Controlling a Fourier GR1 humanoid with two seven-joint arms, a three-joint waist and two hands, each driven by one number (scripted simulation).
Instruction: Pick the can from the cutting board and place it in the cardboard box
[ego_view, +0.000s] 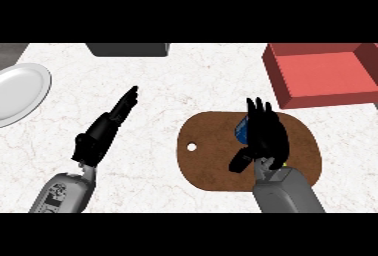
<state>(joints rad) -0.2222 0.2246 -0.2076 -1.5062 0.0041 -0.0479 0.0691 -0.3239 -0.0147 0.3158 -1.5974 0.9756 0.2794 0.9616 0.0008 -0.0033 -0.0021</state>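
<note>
Left hand rests open over bare worktop, fingers straight toward one o'clock. Right hand hangs over the cutting board, fingers extended, nothing gripped; the blue can peeks out at its nine o'clock side. To grasp well, curl fingers and thumb fully round the can before lifting toward the red cardboard box at one o'clock.
</note>
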